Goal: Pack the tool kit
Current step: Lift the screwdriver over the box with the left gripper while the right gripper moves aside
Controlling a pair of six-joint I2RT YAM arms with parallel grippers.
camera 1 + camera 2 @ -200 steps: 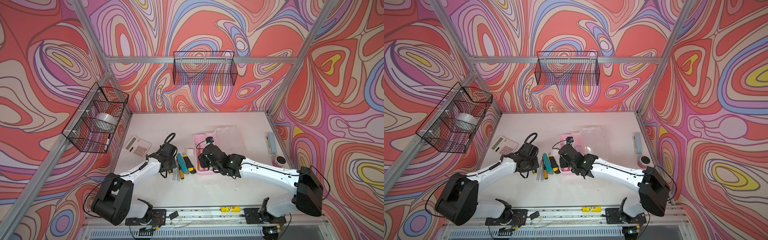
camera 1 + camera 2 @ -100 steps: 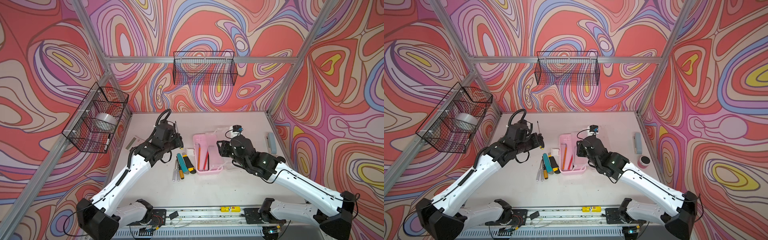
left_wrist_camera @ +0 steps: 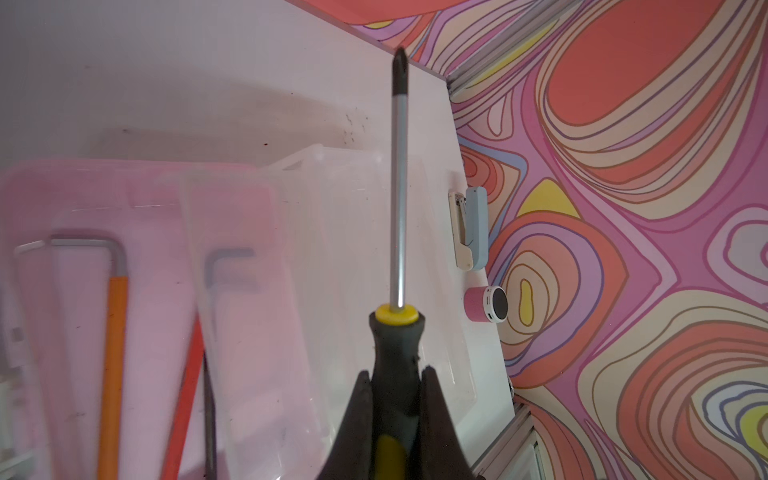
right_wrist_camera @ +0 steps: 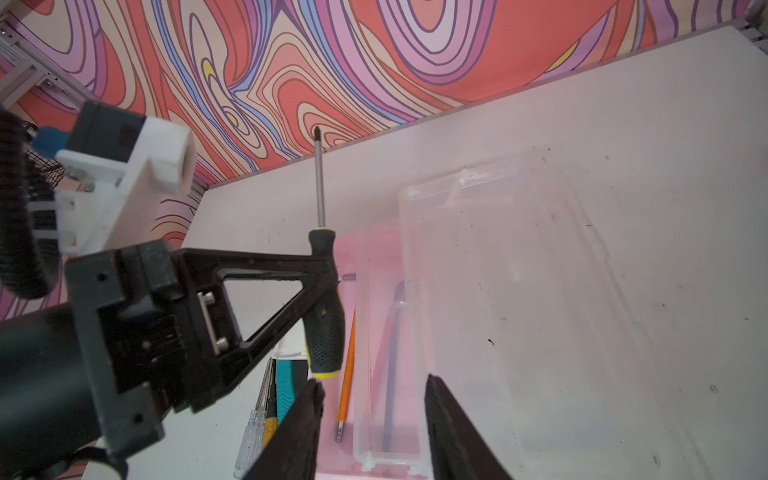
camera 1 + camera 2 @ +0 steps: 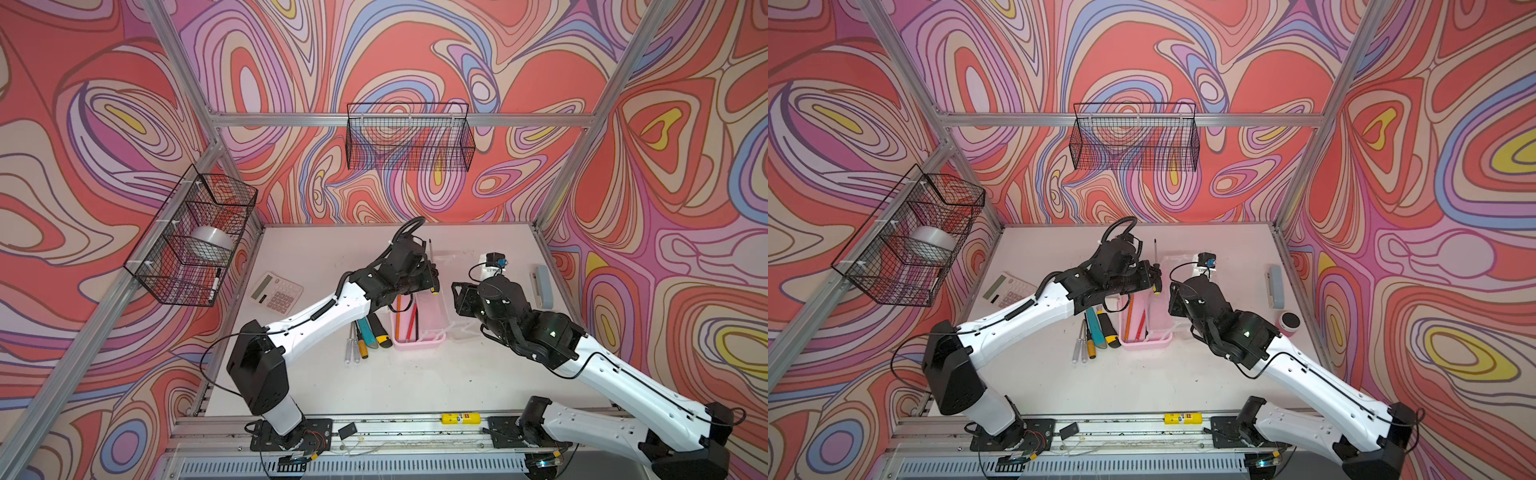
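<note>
Swirl-patterned walls, white bench (image 5: 374, 386). Left hand (image 3: 395, 374) clamped on black-yellow screwdriver (image 3: 399, 187), shaft pointing away from hand, above open pink box (image 5: 419, 341). Right hand (image 4: 374, 382) half-spread, empty, hovering over box beside clear lid (image 4: 540, 291). Orange tool (image 3: 114, 353), red tool (image 3: 183, 395) inside box under left hand; teal knife (image 5: 368, 330), small screwdrivers (image 5: 351, 351) on bench on far side from right hand

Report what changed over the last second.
The left gripper, shut on the black-and-yellow-handled screwdriver, rose from the loose tools and swung over the rectangular pink plastic box. The right gripper, open, drew back rightward off the box. Box, translucent lid and loose tools stayed put.
</note>
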